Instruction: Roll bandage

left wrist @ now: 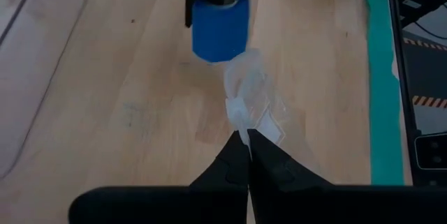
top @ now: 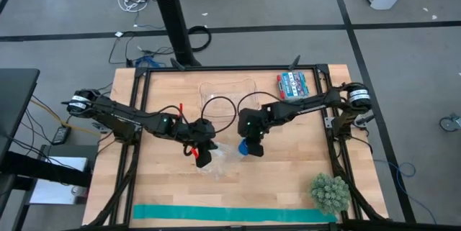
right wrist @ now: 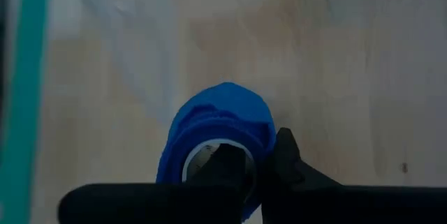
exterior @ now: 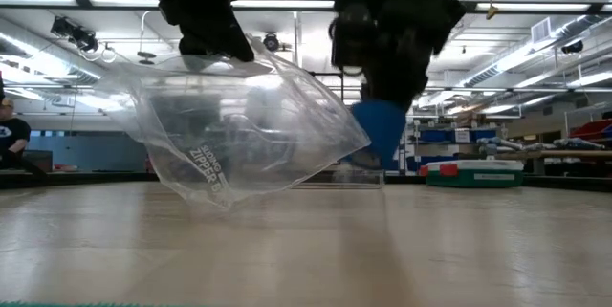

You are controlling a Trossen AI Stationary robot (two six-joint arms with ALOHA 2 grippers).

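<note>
Nearest the low camera hangs a clear zipper bag (exterior: 229,130), lifted off the wooden counter (exterior: 382,250) and billowing toward the blue bandage (exterior: 381,127) beside it. Pinching the bag's upper edge is the left gripper (top: 202,152), its jaws pressed together on a fold of the plastic (the left wrist view shows the crumpled film squeezed right at the fingertips). To its right in the high view, the right gripper (top: 251,145) holds the bandage, a small royal-blue roll, above the counter near the middle; one finger sits inside the roll's hollow core and the other outside, so the jaws are closed on the roll's wall. Bag mouth and roll are just beside each other, though whether they touch I cannot tell. Along the counter's near edge lies a long teal-green strip (top: 230,214), with a spiky green ball (top: 330,192) near its right end. A red-and-blue package (top: 294,85) rests by the far right corner.
</note>
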